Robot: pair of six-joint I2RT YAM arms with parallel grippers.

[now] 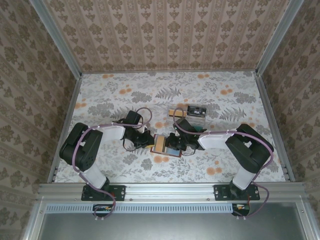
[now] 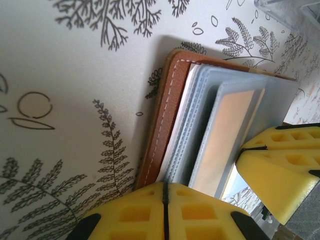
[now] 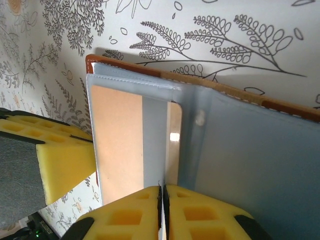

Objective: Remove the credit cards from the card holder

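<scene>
brown card holder (image 1: 161,143), left gripper (image 2: 164,192), right gripper (image 3: 161,195) both clamped on it

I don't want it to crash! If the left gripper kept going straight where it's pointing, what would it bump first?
The card holder. The left gripper is shut right at its near edge, apparently pinching it, so going on would probably just shove it forward.

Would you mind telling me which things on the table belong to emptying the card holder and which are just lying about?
Job in hand:
card holder, lying open
tan card in its clear sleeve
left gripper and right gripper, jaws shut on the holder

Lying about:
clear plastic tray, dark item inside
tan flat piece beside the tray, perhaps a card
</scene>
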